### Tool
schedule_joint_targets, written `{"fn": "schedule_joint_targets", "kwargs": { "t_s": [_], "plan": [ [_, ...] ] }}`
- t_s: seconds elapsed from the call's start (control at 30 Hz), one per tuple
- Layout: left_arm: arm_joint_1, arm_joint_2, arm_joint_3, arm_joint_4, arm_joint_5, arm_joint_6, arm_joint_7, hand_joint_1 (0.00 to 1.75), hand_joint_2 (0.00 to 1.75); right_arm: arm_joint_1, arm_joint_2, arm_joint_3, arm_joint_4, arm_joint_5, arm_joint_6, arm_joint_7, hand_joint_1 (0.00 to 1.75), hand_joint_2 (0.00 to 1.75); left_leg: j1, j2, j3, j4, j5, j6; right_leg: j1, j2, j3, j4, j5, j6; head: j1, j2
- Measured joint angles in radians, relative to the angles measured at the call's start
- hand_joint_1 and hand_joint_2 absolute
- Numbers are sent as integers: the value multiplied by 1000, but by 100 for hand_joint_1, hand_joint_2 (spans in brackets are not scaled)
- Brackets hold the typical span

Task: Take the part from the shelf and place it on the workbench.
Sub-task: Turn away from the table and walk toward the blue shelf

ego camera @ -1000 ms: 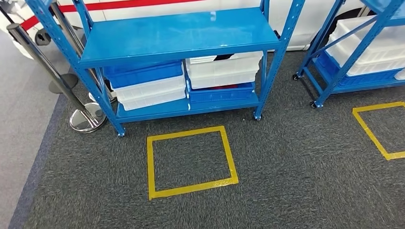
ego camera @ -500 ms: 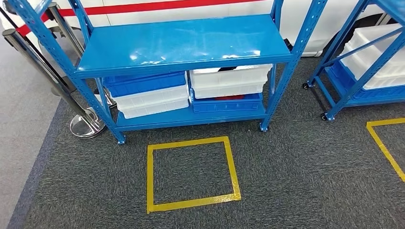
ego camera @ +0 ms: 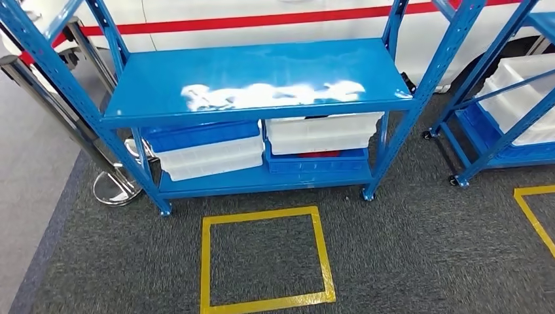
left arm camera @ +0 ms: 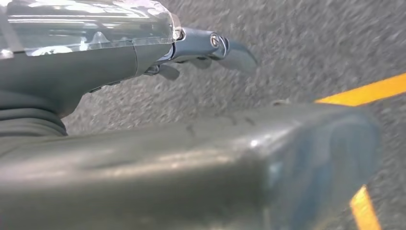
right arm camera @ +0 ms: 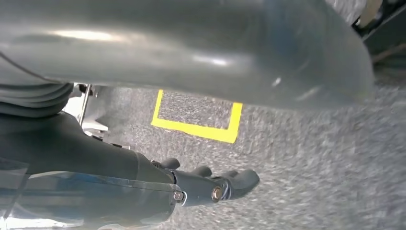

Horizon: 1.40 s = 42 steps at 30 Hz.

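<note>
A blue metal shelf stands ahead in the head view, its middle board bare and shiny. On its lowest board sit two stacks of bins: white bins on a blue bin to the right, and a blue bin over white ones to the left. Something dark peeks from the top right-hand white bin; I cannot tell what it is. My left hand hangs over grey carpet, fingers stretched out, holding nothing. My right hand hangs likewise, fingers extended and holding nothing.
A yellow tape square marks the carpet right before the shelf. A chrome stanchion base stands by the shelf's left leg. A second blue shelf with white bins stands to the right, with another yellow tape mark before it.
The whole picture has shifted: the camera has moved, and the shelf and yellow square now sit lower and larger in the head view. The bins have not moved on the shelf.
</note>
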<state>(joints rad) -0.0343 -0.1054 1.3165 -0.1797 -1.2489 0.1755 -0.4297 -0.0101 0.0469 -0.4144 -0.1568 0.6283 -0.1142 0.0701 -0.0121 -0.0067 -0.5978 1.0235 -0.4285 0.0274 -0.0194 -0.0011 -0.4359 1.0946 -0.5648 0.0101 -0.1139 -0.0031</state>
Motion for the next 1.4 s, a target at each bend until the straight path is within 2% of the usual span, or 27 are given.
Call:
{"fn": "schedule_joint_targets", "kwargs": {
  "t_s": [0.07,0.13,0.2,0.23,0.27,0.33,0.37,0.4,0.47,0.5,0.57,0.63,0.7,0.73,0.77,0.83,0.87,0.9,1.0,1.03,1.1,1.17,1.2,1.23,1.3,1.33,1.4],
  "plan": [
    [-4,1,-1,0,-3,-2,-1,0,0,-5,0,-1,0,0,0,0,0,0,3,-1,29,-15,-11,10,-2,1,-71,110,-13,2,0,0],
    [-5,2,-1,0,-6,-3,-1,0,0,-6,1,-2,0,-1,0,1,0,0,3,-4,52,-18,-31,15,-2,2,-157,199,-77,7,0,0],
    [-4,3,-1,0,-7,-4,-1,0,0,-3,0,-5,0,-1,0,2,0,0,3,-11,81,-18,-55,14,-2,2,-209,202,-125,12,0,0],
    [-3,3,-1,0,-7,-5,-1,0,0,-1,0,-6,0,-1,0,3,0,0,3,-15,97,-18,-68,12,-2,1,-219,170,-114,11,0,0],
    [-2,3,-2,0,-7,-5,0,0,0,3,-1,-7,0,-1,0,4,0,0,4,-17,112,-18,-82,9,-2,1,-222,119,-66,7,0,0],
    [0,2,-2,1,-7,-5,0,0,0,10,-2,-8,1,-1,0,5,0,0,1,-20,133,-14,-109,0,4,3,-231,13,76,-5,0,0],
    [-1,2,-2,2,-7,-5,1,0,0,11,-3,-9,2,-1,0,5,0,0,0,-21,138,-16,-121,-6,7,4,-233,-19,128,-10,0,0],
    [-2,2,-2,2,-7,-4,2,0,0,11,-3,-9,2,0,-1,6,0,0,-1,-22,145,-14,-127,-12,9,5,-234,-35,150,-15,0,0],
    [-3,4,-2,2,-7,-3,3,0,0,9,-2,-9,2,1,0,7,0,0,-1,-20,152,0,-123,-22,6,7,-214,-42,141,-25,0,0],
    [-4,5,-2,2,-7,-2,3,0,0,9,-2,-9,2,2,0,7,0,0,0,-16,143,33,-115,-29,4,6,-200,-48,134,-31,-1,0],
    [-6,6,-2,2,-6,-1,3,0,0,9,-2,-9,2,2,0,7,0,0,6,-8,85,137,-123,-42,3,4,-171,-55,116,-40,-1,0],
    [-6,6,-2,2,-6,-1,3,0,0,8,-2,-9,2,2,0,7,0,0,13,-4,5,241,-183,-52,3,3,-145,-57,94,-43,-1,0],
    [-3,6,-2,2,-6,-1,3,0,0,7,-2,-9,2,2,-1,7,0,0,19,-2,-45,262,-240,-57,3,4,-114,-57,69,-41,-1,0],
    [-2,6,-2,2,-6,0,3,0,0,7,-2,-9,2,2,-1,7,0,0,21,-1,-52,233,-234,-57,3,4,-96,-57,56,-39,-1,0],
    [-1,6,-2,2,-6,0,3,0,0,8,-2,-9,2,2,0,7,0,0,22,0,-51,184,-198,-54,3,3,-78,-57,43,-37,-1,0],
    [5,6,-2,2,-6,2,4,0,0,9,-2,-10,4,2,0,7,0,0,18,3,-45,80,-75,-42,4,3,-51,-57,18,-31,0,0],
    [7,6,-2,3,-6,3,5,0,0,9,-1,-10,4,2,-1,7,0,0,14,4,-40,50,-28,-34,4,5,-41,-58,8,-25,0,0],
    [8,6,-2,3,-6,4,6,0,0,8,-1,-10,5,2,-2,7,0,0,9,5,-36,36,-2,-27,3,7,-32,-60,-1,-18,0,0],
    [1,5,-2,3,-7,14,19,0,0,0,-1,-10,3,1,-5,9,0,0,8,3,-5,18,-3,-11,1,9,-4,-67,-23,2,0,0],
    [-2,5,-2,3,-7,17,24,0,0,-3,-1,-10,3,1,-7,10,0,0,11,3,6,8,-5,-6,1,7,-10,-46,-38,6,0,0],
    [-6,4,-2,3,-8,22,31,0,0,-7,-1,-10,3,1,-10,10,0,0,11,3,22,-4,-14,4,0,6,-74,65,-82,10,0,0],
    [-7,4,-2,3,-7,25,39,0,0,-6,-1,-10,3,1,-14,10,0,87,9,2,32,-5,-26,11,-1,6,-165,190,-106,14,0,0],
    [-6,4,-2,3,-7,26,44,0,0,-5,-2,-11,3,1,-16,11,0,131,8,1,40,-5,-33,11,-1,6,-192,210,-90,15,0,0],
    [-4,4,-2,4,-7,27,49,0,0,-3,-2,-12,3,1,-18,12,0,175,7,-2,50,-4,-40,11,-1,6,-201,193,-52,15,-1,0],
    [-1,2,-2,5,-7,31,60,0,0,0,-4,-13,3,3,-20,14,0,175,7,-5,71,-4,-57,6,0,6,-177,79,47,10,0,0],
    [0,1,-2,6,-7,34,65,0,0,1,-4,-14,3,3,-20,15,0,175,6,-6,77,-1,-66,1,2,6,-160,21,78,6,0,0],
    [-1,-1,-2,7,-8,38,73,0,0,0,-4,-14,3,4,-19,19,0,175,2,-6,80,2,-78,-7,5,7,-142,-36,90,-4,0,0]
  ]
}}
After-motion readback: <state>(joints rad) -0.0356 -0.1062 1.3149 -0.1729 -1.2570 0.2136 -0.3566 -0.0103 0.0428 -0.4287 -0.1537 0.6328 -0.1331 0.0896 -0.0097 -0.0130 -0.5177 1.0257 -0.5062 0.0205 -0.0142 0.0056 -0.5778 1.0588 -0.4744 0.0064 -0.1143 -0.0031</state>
